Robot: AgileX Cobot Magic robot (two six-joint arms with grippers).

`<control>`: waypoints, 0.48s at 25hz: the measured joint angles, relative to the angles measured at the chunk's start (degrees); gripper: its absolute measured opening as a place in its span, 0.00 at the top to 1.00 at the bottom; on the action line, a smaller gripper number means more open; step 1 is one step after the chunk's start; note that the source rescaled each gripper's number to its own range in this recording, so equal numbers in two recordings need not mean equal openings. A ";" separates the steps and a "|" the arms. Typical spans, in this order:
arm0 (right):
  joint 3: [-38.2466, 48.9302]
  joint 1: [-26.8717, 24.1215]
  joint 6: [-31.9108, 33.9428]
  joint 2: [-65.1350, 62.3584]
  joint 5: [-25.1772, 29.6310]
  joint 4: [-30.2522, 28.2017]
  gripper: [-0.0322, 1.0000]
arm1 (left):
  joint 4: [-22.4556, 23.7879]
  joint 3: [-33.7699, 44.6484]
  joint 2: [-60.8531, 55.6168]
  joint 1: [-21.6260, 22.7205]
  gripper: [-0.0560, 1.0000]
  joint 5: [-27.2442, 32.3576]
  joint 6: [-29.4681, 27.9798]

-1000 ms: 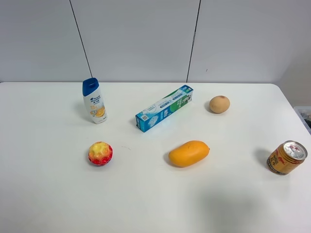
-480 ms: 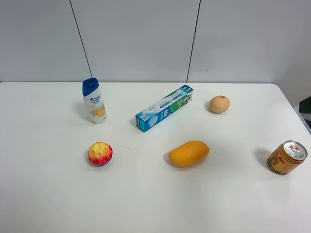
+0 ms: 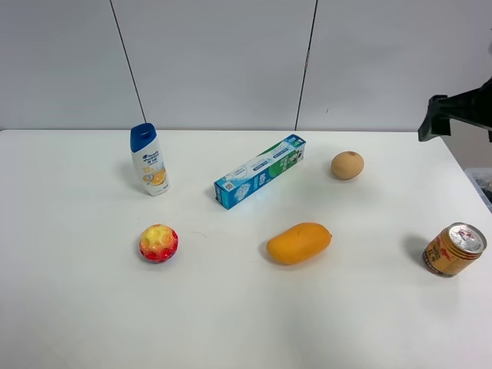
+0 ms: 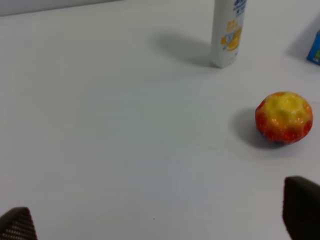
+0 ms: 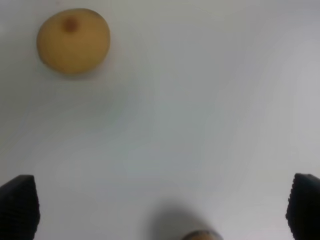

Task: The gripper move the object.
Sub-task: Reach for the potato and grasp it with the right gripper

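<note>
The object, a small round tan-brown fruit with a reddish spot, lies on the white table at the back right. It also shows in the right wrist view. My right gripper hangs in the air at the right edge, above and to the right of the fruit. In its own view the right gripper is open and empty, fingertips wide apart. My left gripper is open and empty over bare table, apart from the fruit, and is out of the high view.
An orange mango lies mid-table. A blue toothpaste box lies behind it. A white shampoo bottle stands at the back left. A red-and-yellow bumpy ball sits front left, also in the left wrist view. A drink can stands at the right.
My right arm has come into the high view at the upper right, rising from the right edge. The objects on the table have not moved.
</note>
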 joint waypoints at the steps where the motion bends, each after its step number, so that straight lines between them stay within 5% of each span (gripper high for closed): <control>1: -1.60 0.69 -0.03 2.57 -0.26 -0.81 0.00 | 0.00 0.00 0.00 0.00 0.00 0.00 0.00; 12: -19.54 7.05 -0.13 26.00 -1.14 -1.94 0.00 | 0.00 0.00 0.00 0.00 0.00 0.00 0.00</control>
